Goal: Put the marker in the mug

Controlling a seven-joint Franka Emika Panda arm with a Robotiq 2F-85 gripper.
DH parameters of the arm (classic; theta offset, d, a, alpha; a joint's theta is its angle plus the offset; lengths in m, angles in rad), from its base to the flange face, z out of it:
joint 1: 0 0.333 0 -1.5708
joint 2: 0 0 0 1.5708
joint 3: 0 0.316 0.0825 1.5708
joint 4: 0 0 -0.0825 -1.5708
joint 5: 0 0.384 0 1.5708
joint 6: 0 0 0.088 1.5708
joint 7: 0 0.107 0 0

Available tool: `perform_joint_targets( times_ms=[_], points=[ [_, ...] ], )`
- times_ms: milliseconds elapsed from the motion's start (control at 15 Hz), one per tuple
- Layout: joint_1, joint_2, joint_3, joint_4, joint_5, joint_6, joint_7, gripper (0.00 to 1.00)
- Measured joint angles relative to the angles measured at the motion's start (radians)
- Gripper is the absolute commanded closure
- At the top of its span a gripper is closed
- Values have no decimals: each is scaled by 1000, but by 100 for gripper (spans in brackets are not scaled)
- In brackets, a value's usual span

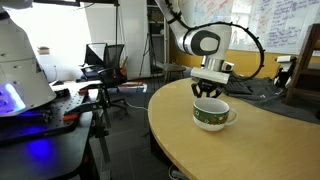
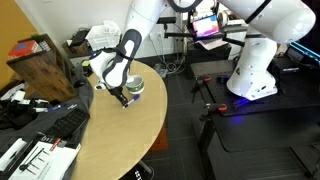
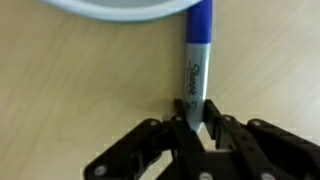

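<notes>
In the wrist view the marker (image 3: pixel 197 55), pale grey with a blue cap end, runs from between my fingers up toward the mug's white rim (image 3: pixel 120 10) at the top edge. My gripper (image 3: pixel 195 110) is closing on the marker's lower end, over the wooden table. In both exterior views the gripper (image 1: pixel 207 89) (image 2: pixel 121 97) hangs right beside the green patterned mug (image 1: pixel 212 114) (image 2: pixel 135 87), just above the table. The marker itself can be made out only in the second.
The round wooden table (image 1: pixel 250 150) (image 2: pixel 110 140) bears the mug near its edge. A keyboard and papers (image 2: pixel 45 140) and a dark box (image 2: pixel 45 65) lie on one side. Office chairs (image 1: pixel 105 60) and my own arm's base (image 2: pixel 255 60) stand beyond the table.
</notes>
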Motion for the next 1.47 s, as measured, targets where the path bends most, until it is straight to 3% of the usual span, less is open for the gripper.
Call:
perform_joint_targets(
  times_ms=[267, 467, 733, 1000, 1400, 1467],
  points=[
    [-24, 0, 19, 14, 34, -30, -9, 95],
    [-93, -21, 100, 18, 110, -34, -87, 95],
    [-212, -96, 230, 3, 242, -90, -316, 95],
    [-293, -161, 266, -5, 392, -278, -578, 95],
    [-334, -177, 216, 42, 581, -657, -867, 95],
    [-333, -178, 200, 57, 612, -726, -873, 81]
  ],
)
